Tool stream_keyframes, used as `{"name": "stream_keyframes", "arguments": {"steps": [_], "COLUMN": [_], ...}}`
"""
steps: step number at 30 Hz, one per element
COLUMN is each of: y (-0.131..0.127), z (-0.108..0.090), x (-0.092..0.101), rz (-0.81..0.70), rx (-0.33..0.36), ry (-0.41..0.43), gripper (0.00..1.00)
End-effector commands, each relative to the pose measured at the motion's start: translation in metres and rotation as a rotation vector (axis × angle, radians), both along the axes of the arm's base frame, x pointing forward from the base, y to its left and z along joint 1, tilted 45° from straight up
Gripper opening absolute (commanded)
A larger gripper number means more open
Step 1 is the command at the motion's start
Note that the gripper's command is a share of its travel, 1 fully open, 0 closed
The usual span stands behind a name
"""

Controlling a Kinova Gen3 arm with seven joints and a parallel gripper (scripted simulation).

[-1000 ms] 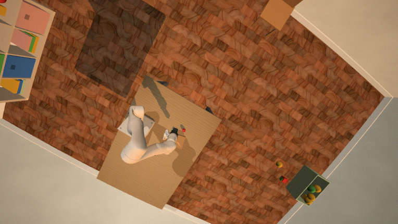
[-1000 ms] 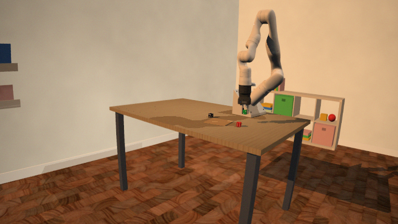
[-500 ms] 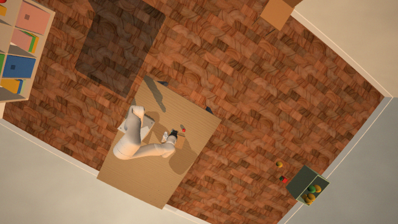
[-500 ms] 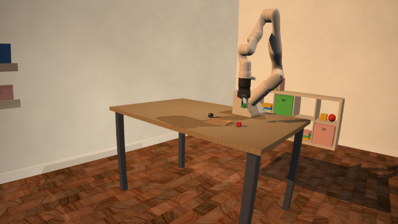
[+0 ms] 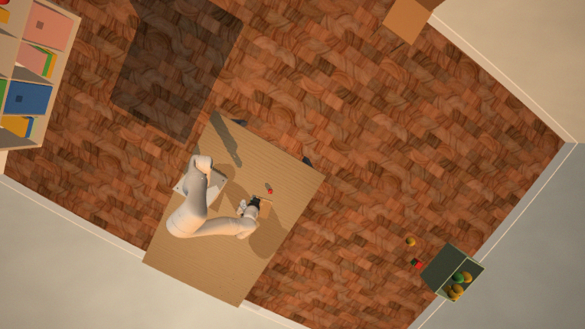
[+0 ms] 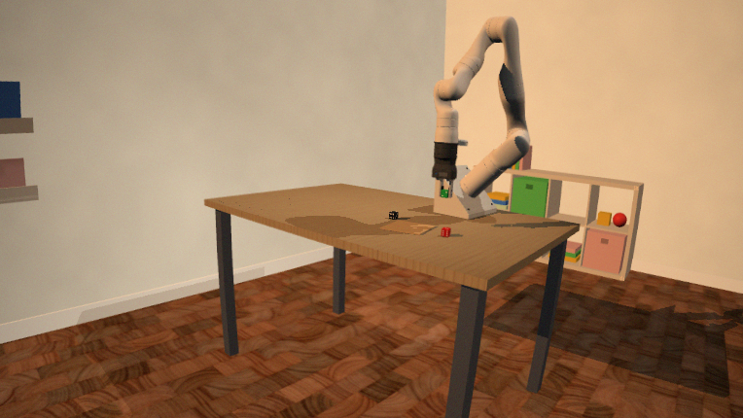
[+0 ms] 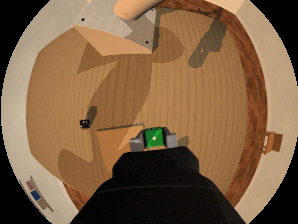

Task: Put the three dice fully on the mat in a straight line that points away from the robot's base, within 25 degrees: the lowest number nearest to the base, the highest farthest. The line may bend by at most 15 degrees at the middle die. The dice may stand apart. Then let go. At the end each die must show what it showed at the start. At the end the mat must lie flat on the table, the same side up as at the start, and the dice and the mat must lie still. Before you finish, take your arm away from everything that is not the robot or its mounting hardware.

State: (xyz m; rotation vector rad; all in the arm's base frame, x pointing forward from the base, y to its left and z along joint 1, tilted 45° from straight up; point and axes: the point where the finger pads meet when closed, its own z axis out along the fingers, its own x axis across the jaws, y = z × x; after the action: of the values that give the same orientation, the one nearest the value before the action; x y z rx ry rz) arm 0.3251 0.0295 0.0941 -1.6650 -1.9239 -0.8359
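- Order taken left to right across the exterior view. Black die (image 6: 393, 215) (image 7: 85, 123): seen on the table (image 5: 204, 265) (image 6: 311, 199) (image 7: 210, 100), just off the mat. Its number cannot be read with certainty; if it is misjudged, middle and far places could be swapped.
- Mat (image 5: 266, 209) (image 6: 406, 226) (image 7: 112, 145): seen on the table, part in shadow. Should the fingertips be brought too low, an edge could be caught and the mat dragged or folded. If the first die is set too far in, room for the other two could be lost.
- Gripper (image 5: 254, 200) (image 6: 444, 194) (image 7: 154, 134): fingers closed part-way on the green die (image 6: 444, 192) (image 7: 154, 136), which is held above table height near the mat's base-side edge. One pip is shown on top, so the nearest place is judged right. If released high or tilted, it could be tumbled and its number lost; if released at the edge, an overhang could be left.
- Red die (image 5: 269, 190) (image 6: 445, 232): seen on the table beside the mat. It could be knocked by a low sideways sweep.
- Base (image 5: 220, 180) (image 6: 485, 208) (image 7: 115, 25): if the line is not aimed away from it, the angle limit could be missed.
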Motion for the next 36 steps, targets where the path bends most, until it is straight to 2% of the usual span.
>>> {"name": "stream_keyframes", "arguments": {"steps": [1,3,5,25,36], "y": [-0.029,-0.052,-0.061,-0.059,-0.032], "z": [-0.03,-0.052,-0.062,-0.065,-0.092], "x": [0.022,0.028,0.029,0.03,0.033], "rz": [-0.066,-0.102,-0.115,-0.117,-0.117], "rx": [0.019,0.016,0.014,0.015,0.015], "ry": [0.05,0.093,0.111,0.112,0.112], "gripper": [0.49,0.49,0.49,0.49,0.49]}}
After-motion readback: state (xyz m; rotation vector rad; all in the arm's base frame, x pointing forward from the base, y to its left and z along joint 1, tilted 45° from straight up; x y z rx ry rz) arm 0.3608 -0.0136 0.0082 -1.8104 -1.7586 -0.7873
